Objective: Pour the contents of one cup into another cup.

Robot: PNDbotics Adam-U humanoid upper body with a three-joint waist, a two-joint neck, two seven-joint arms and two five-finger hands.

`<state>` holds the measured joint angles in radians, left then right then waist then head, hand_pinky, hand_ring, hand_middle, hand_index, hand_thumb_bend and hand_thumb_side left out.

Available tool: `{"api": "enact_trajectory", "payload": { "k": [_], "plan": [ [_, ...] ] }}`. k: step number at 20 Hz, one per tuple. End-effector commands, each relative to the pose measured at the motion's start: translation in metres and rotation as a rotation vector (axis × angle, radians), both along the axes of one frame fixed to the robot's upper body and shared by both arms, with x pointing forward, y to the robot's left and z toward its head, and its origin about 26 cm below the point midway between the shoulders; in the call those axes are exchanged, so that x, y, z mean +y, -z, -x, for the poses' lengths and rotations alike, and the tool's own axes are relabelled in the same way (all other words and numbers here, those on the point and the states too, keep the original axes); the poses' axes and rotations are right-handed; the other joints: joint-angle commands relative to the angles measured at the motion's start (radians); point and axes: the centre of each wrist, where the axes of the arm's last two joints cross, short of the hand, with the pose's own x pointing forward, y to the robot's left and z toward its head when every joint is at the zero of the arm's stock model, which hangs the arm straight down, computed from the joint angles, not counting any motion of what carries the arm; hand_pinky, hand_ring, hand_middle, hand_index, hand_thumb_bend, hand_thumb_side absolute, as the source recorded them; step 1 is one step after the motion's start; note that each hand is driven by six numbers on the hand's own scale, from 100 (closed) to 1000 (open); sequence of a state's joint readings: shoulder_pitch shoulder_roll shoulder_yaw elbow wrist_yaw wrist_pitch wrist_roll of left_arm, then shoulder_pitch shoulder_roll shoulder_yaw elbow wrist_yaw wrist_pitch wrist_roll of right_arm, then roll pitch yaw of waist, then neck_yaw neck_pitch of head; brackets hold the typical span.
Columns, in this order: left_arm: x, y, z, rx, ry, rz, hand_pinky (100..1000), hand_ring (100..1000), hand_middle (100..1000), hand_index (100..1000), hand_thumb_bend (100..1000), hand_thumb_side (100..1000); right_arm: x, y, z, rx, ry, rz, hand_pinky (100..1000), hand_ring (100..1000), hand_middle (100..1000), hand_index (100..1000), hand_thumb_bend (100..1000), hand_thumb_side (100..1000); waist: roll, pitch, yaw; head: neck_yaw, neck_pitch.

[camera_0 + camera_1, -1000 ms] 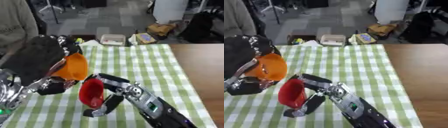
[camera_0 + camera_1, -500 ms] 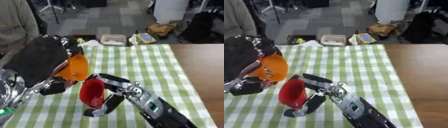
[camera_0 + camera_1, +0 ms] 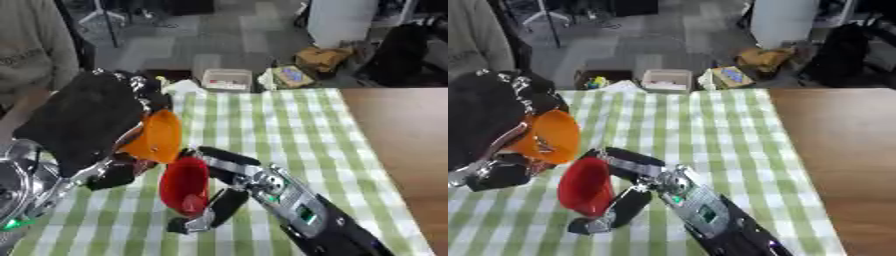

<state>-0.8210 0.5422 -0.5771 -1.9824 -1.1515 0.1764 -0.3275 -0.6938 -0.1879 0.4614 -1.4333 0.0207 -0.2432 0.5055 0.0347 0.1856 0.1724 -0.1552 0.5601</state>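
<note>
Left robot hand (image 3: 83,120) grips orange cup (image 3: 157,137), tipped above red cup (image 3: 185,184) in right robot hand (image 3: 229,192).

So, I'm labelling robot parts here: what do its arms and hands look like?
The left hand is bulky, black on the back, with silver metal links. The right hand has black fingers and silver joints; its forearm is black with small green markings.

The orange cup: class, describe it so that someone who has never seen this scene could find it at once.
Start at the green-and-white checked cloth on the table, then go to its left side, where two robot hands meet. The left robot hand holds the orange cup tipped on its side, just above the red cup in the right robot hand. It is the higher, paler cup.
</note>
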Motion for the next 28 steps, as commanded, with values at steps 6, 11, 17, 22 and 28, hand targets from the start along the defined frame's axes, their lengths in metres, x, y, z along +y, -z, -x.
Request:
{"api": "enact_trajectory", "payload": {
  "k": [6,11,17,22,28],
  "plan": [
    [-0.004,-0.0094,0.0054,-0.069,0.008,-0.034,136,173,100,505,528,100,-0.0004,-0.0109,0.0006,-0.022,-0.004,-0.026,177,246,400,423,378,100,0.003,-0.014,0.0,0.004,-0.006],
    [-0.0057,-0.0084,0.006,-0.087,0.005,-0.058,137,166,100,504,531,100,-0.0011,-0.011,0.0001,-0.021,-0.002,-0.025,177,248,400,423,378,100,0.004,-0.014,0.0,0.005,-0.004],
    [-0.008,-0.0069,0.0068,-0.112,-0.008,-0.088,140,157,100,504,538,100,-0.0015,-0.0115,-0.0004,-0.023,-0.002,-0.025,177,249,400,423,377,100,0.005,-0.014,-0.001,0.005,-0.003],
    [-0.0084,-0.0061,0.007,-0.127,-0.015,-0.106,140,152,100,504,541,100,-0.0019,-0.0116,-0.0007,-0.02,-0.001,-0.026,177,250,400,423,377,100,0.005,-0.014,-0.001,0.007,0.0],
    [-0.009,-0.0061,0.0072,-0.146,-0.019,-0.129,138,139,100,501,548,100,-0.0023,-0.0119,-0.0011,-0.02,-0.001,-0.026,176,251,400,422,377,100,0.006,-0.014,-0.001,0.008,-0.001]
  ]
}}
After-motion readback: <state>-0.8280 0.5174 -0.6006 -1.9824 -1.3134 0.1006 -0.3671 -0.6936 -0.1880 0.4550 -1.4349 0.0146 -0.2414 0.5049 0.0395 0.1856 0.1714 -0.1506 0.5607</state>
